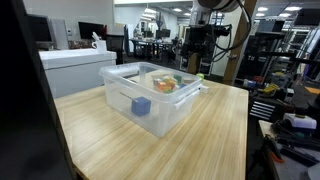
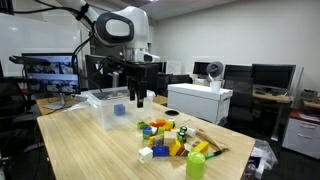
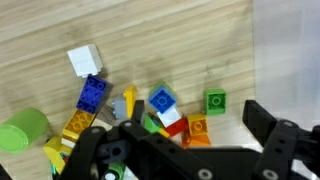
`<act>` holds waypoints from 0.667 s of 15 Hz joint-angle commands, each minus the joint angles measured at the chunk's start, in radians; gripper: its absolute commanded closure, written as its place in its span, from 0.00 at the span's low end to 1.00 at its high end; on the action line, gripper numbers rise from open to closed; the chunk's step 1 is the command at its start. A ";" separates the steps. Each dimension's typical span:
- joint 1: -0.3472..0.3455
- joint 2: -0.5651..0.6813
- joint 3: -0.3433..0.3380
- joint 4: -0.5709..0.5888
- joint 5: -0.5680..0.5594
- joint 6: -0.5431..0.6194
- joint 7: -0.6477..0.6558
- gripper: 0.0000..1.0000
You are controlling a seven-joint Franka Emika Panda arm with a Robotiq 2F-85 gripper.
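Observation:
My gripper is open and empty, hovering above a pile of toy bricks on the wooden table. Between and just ahead of its fingers lie an orange brick, a red brick and a blue brick. A green brick lies a little apart, and a white brick and another blue brick lie further off. In an exterior view the gripper hangs between the clear bin and the brick pile.
The clear plastic bin holds a blue block. A green cylinder stands by the pile near the table edge, and also shows in the wrist view. Desks, monitors and a white cabinet surround the table.

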 commanded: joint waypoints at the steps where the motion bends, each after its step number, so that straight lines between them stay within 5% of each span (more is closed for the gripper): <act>1: -0.041 0.105 -0.009 0.053 0.082 -0.022 -0.170 0.00; 10: -0.095 0.354 0.045 0.209 0.069 -0.010 -0.364 0.00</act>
